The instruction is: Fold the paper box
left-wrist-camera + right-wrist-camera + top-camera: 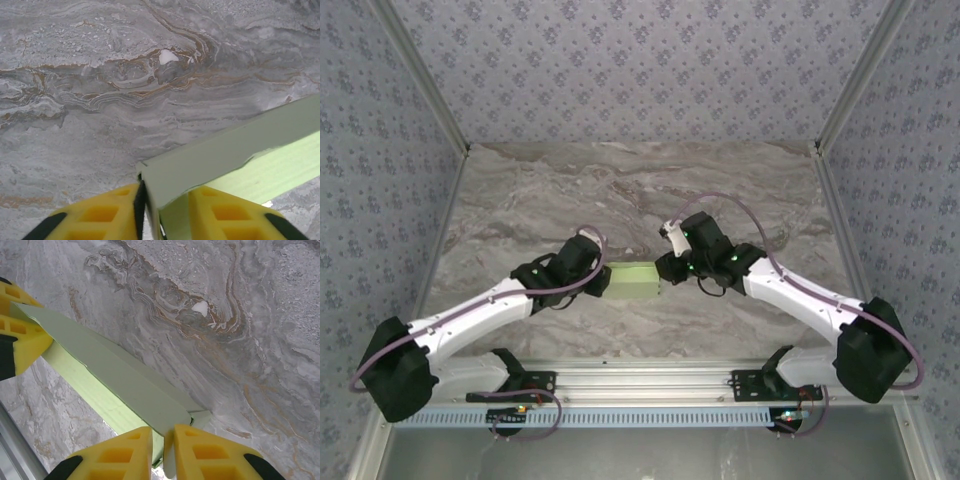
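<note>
Grey marbled surface (620, 190), veined brown, is enclosed by walls (620, 60) papered in a small floral print. Between the two pincers the paper box (633, 279) has its short ends between the parted fingers; it is long, flat, and made of pale green card.

The left pincer (604, 280) is closing on the box's left end. From the left wrist, a card wall is seen between the open yellow fingers (100, 220). The box (225, 155) runs from the pincer (162, 215) up and to the right.

The right pincer (665, 268) is part open around the opposite end. From the right wrist, a thin flap is seen in the pincer's (168, 452) narrow gap. The box (125, 385) stretches from it to the upper left, where the other pincer's fingers (25, 342) are closing on the far end.

Whether the box touches the surface cannot be told. A pale fleck (167, 56) is noted on the surface beyond the box.
</note>
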You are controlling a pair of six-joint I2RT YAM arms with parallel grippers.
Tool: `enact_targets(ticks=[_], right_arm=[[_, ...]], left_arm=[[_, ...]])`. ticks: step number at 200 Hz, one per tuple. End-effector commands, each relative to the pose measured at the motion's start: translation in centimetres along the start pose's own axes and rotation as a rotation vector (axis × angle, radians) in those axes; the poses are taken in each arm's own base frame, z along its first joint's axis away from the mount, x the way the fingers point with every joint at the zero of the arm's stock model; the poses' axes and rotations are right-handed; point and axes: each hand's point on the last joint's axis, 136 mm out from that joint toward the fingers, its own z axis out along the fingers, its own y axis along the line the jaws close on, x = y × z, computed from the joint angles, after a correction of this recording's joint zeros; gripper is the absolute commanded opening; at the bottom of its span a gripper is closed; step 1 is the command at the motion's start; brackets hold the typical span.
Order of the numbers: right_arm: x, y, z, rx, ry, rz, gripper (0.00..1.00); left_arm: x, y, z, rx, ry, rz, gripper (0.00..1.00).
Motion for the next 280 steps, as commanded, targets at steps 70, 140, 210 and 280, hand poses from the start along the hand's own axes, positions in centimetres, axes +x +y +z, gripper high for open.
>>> enact_targets(ticks=[70, 140, 210, 280], right_arm=[[-1.2, 0.3, 0.4, 0.060, -0.011, 0.150, 0.16], [-1.0, 0.5, 0.7, 0.077, 0.009, 0.265, 0.14], [1.1, -0.6, 1.1, 0.196, -0.072, 0.210, 0.10], [1.0, -0.4, 0.3, 0.259, -0.117, 0.309, 0.10]], left_arm=[[-1.6, -1.9, 0.0, 0.028, 0.009, -0.010, 0.22], [-1.4, -1.9, 0.4, 0.017, 0.030, -0.026, 0.22], [-0.9, -2.3, 1.2, 0.040, 0.038, -0.093, 0.23], [-1.4, -2.9, 1.1, 0.068, 0.021, -0.136, 0.24]])
